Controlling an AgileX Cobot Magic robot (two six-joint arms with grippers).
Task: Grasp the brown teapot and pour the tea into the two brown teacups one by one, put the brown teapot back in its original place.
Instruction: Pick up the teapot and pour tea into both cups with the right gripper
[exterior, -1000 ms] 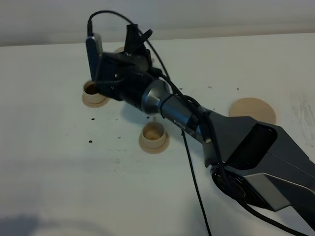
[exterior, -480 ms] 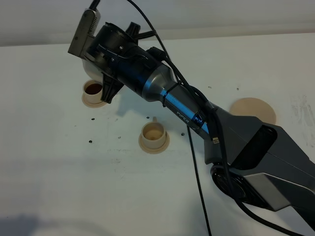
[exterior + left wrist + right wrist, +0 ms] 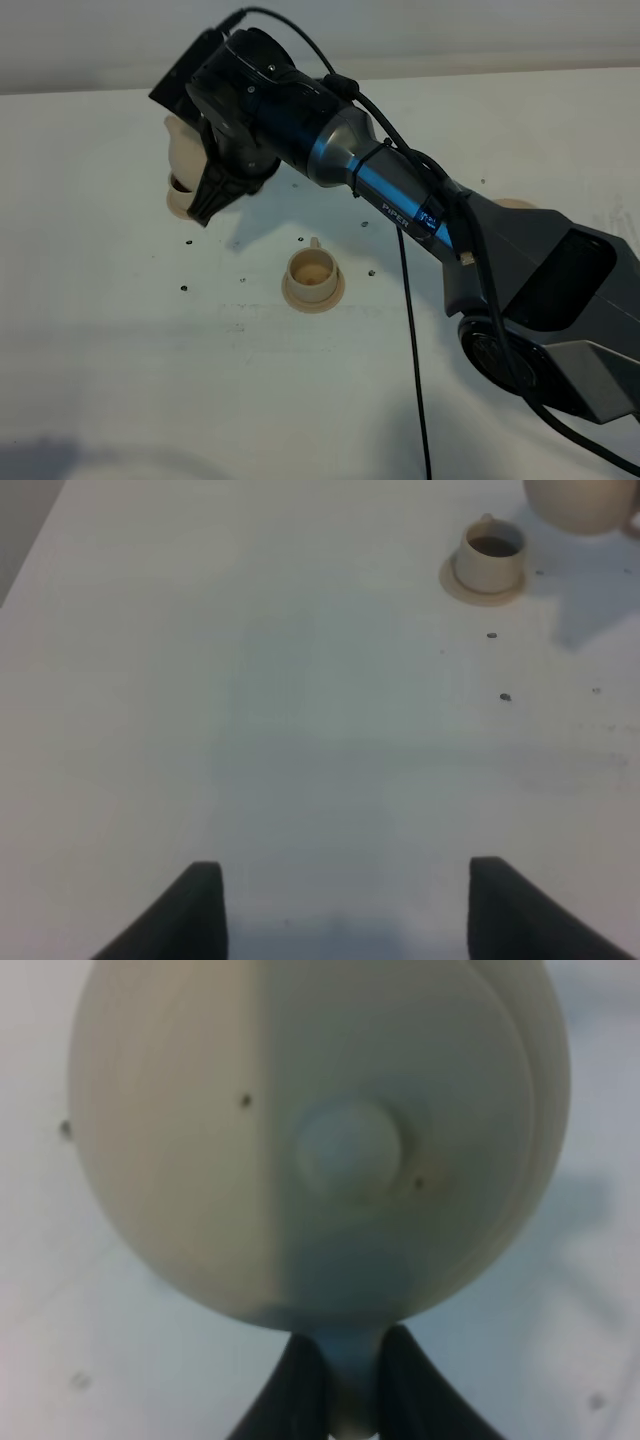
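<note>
The brown teapot [image 3: 183, 147] hangs in the air at the far left, right above one teacup [image 3: 180, 197], which it half hides. My right gripper [image 3: 207, 195] reaches across and is shut on the teapot's loop handle [image 3: 346, 1385]. The lid knob [image 3: 350, 1150] faces the right wrist camera. In the left wrist view that teacup [image 3: 488, 557] holds dark tea, with the teapot [image 3: 585, 502] just past it. The other teacup [image 3: 313, 276] stands on its saucer mid-table, pale inside. The original place [image 3: 503, 204] is a tan disc mostly hidden behind my right arm. My left gripper [image 3: 345, 915] is open over bare table.
The white table [image 3: 120, 330] carries a few small dark specks [image 3: 183, 288] near the cups. A black cable [image 3: 412, 330] hangs from the right arm across the middle. The arm's grey base [image 3: 560, 330] fills the right front.
My right wrist has rolled and swung left, carrying the teapot. The teapot now shows left of the gripper and covers part of the far-left teacup. The left arm has not moved.
</note>
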